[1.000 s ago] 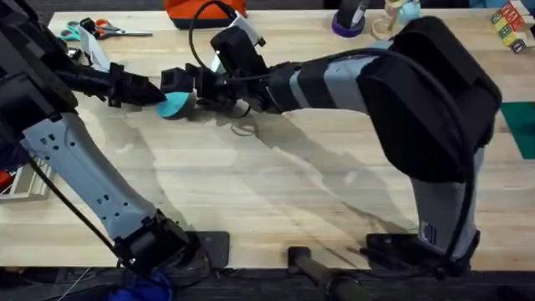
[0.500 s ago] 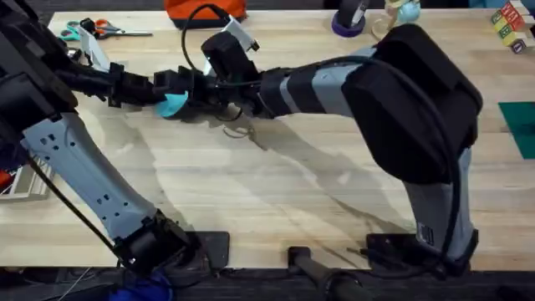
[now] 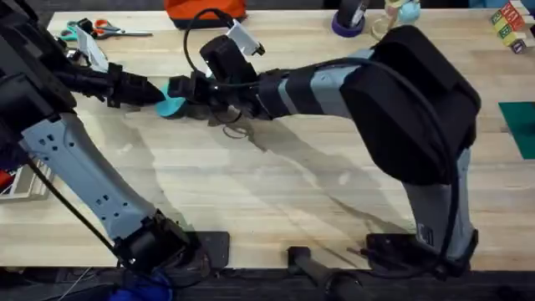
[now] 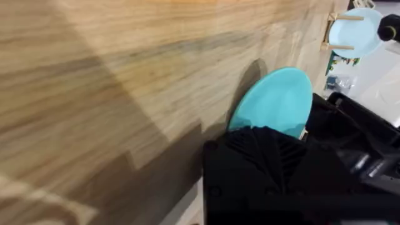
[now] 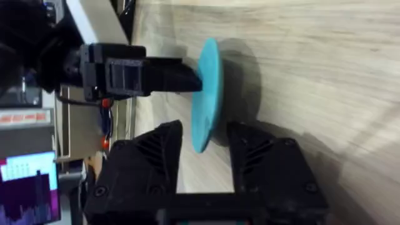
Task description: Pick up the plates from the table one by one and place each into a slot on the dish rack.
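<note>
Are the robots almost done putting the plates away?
One pale blue plate already stands between the pegs of the rack. Another plate is up on its edge between the left gripper and right gripper; it isn't in the rack yet. I can't see whether more plates wait.

Plate [image 4: 275, 103] lower edge hidden behind left gripper [image 4: 275, 162]; dish rack [image 4: 340, 31] cut by frame edge.

The light wooden table [image 3: 276, 184] carries everything. Scissors [image 3: 96, 30] lie on it beyond the left claw [image 3: 159, 94]. A dark teal mat [image 3: 520, 125] lies far off to its right.
</note>
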Robot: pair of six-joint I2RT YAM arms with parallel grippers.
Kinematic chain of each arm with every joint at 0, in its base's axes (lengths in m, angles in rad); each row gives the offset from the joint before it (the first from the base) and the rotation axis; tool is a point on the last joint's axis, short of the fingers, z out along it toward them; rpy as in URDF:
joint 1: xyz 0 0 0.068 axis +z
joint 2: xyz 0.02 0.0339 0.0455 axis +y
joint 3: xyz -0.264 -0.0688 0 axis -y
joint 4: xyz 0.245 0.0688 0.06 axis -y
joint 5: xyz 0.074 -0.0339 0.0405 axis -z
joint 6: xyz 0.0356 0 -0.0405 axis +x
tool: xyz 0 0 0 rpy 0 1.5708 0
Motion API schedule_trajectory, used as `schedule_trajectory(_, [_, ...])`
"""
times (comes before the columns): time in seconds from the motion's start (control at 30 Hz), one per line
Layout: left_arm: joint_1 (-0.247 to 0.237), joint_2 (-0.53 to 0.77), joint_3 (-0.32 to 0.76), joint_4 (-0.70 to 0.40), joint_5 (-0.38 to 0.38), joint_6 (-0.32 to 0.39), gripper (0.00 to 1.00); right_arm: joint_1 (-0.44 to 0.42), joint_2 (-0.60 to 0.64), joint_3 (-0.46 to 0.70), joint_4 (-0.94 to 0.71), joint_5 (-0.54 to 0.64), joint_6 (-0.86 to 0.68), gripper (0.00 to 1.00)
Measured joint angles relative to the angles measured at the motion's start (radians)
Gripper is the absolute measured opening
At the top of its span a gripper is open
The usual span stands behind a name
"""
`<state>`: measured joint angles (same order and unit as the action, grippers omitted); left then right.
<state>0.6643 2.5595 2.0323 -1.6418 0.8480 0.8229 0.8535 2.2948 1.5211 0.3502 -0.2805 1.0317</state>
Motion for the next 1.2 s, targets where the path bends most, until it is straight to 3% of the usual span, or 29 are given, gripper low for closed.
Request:
schedule_trajectory(0.2, [0.020,0.000,0.000,0.004,0.013,0.000,0.043,0.001,0.000,0.000,-0.022,0.034,0.020,0.315])
schedule_trajectory(0.47, [0.020,0.000,0.000,0.007,0.014,0.000,0.042,0.001,0.000,0.000,-0.023,0.052,0.024,0.375])
schedule_trajectory(1.03, [-0.010,0.000,-0.005,0.005,0.017,0.000,0.042,0.001,0.000,0.000,-0.038,0.056,0.024,0.392])
schedule_trajectory(1.13, [-0.010,0.000,-0.021,0.011,0.030,0.000,0.042,0.001,0.000,0.000,-0.038,0.057,0.024,0.352])
schedule_trajectory(1.2, [-0.010,0.000,-0.034,0.012,0.043,0.000,0.042,0.001,0.000,0.000,-0.038,0.057,0.024,0.264])
